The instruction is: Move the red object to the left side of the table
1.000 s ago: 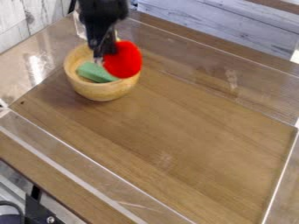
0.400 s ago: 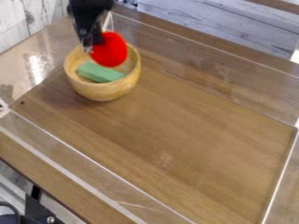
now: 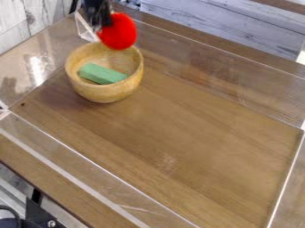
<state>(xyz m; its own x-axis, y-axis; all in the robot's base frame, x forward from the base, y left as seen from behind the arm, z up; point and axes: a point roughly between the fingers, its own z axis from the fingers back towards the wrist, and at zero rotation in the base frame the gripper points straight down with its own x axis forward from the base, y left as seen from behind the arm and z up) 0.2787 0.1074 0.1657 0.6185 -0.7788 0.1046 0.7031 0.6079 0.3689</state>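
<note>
The red object (image 3: 118, 34), a small rounded bright-red toy fruit, hangs in the air above the far rim of the wooden bowl (image 3: 105, 85). My black gripper (image 3: 95, 24) is shut on it at its upper left end, coming down from the top edge of the camera view. The fruit's stem is hidden by the fingers. Below lies the brown wood-grain table (image 3: 191, 125) with its clear plastic rim.
The wooden bowl at the table's far left holds a green block (image 3: 100, 73). A clear plastic rim (image 3: 143, 191) runs along the table's edges. A pale plank wall stands behind the table.
The gripper has lifted the red fruit up and away from the bowl, toward the back of the table. The bowl and green block have stayed put.
</note>
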